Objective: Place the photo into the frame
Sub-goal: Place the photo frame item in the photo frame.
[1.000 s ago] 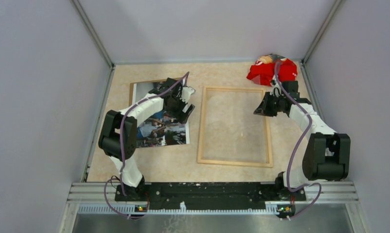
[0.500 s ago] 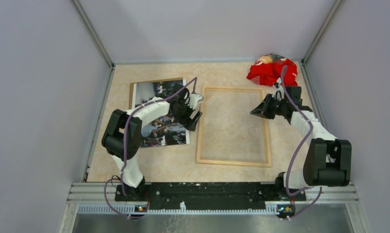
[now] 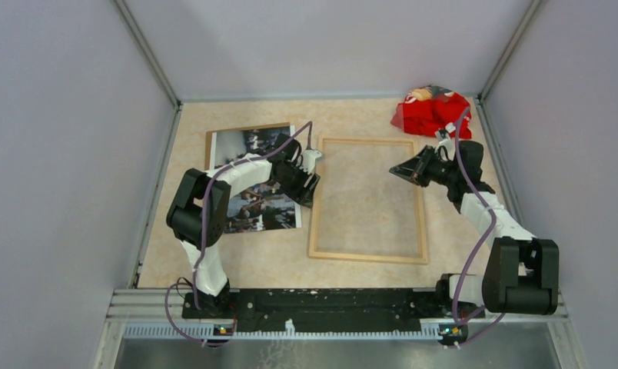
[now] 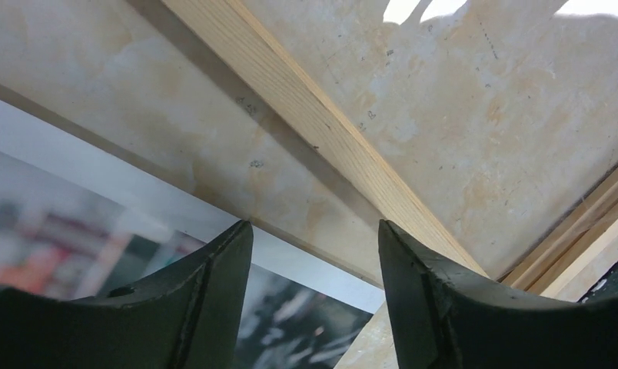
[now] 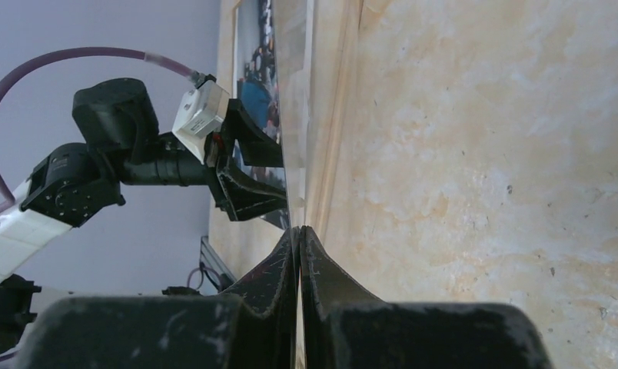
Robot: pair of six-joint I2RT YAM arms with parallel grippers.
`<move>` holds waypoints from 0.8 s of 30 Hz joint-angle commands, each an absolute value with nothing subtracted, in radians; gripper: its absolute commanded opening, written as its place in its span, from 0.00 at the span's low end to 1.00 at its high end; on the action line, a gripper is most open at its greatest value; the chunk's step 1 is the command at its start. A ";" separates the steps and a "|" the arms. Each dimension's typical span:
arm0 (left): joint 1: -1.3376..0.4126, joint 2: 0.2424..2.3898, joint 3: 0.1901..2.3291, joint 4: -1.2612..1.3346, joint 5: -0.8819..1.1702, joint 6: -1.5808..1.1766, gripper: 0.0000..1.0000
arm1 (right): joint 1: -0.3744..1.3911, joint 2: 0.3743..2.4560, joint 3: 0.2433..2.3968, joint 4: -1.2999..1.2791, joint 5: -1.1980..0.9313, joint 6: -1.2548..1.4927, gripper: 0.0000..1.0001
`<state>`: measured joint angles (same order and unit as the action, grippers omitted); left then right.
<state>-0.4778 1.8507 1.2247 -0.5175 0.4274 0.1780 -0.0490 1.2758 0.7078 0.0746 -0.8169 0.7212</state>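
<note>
The photo [image 3: 248, 209] lies face up on the left of the worktop [image 3: 244, 265], on a brown board [image 3: 209, 146]. It sits just beside the frame [image 3: 367, 257], which is mid-worktop. Your left hand [image 3: 304, 184] is released, low over the photo's right edge: one finger [image 4: 214, 292] above the print, the other by the frame's left rail. Your right hand [image 3: 398, 168] is clenched over the frame's far right part; can't tell if it pinches anything. A red cloth [image 3: 433, 114] lies beyond it.
</note>
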 commanded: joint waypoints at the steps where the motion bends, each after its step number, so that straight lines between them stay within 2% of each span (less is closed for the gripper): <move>1: -0.481 1.881 1.241 -0.502 0.466 0.162 0.65 | -0.055 1.255 0.686 0.205 -0.860 0.802 0.00; 11: -0.481 1.876 1.226 -0.486 0.461 0.178 0.59 | -0.055 1.288 0.699 0.286 -0.833 0.991 0.00; 24: -0.483 1.881 1.212 -0.468 0.469 0.182 0.47 | -0.039 1.258 0.711 0.299 -0.800 1.092 0.00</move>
<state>-0.4797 1.8683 1.2247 -0.5026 0.4606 0.1745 -0.0486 1.2877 0.6746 0.2459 -0.8295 1.0439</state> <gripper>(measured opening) 0.484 0.005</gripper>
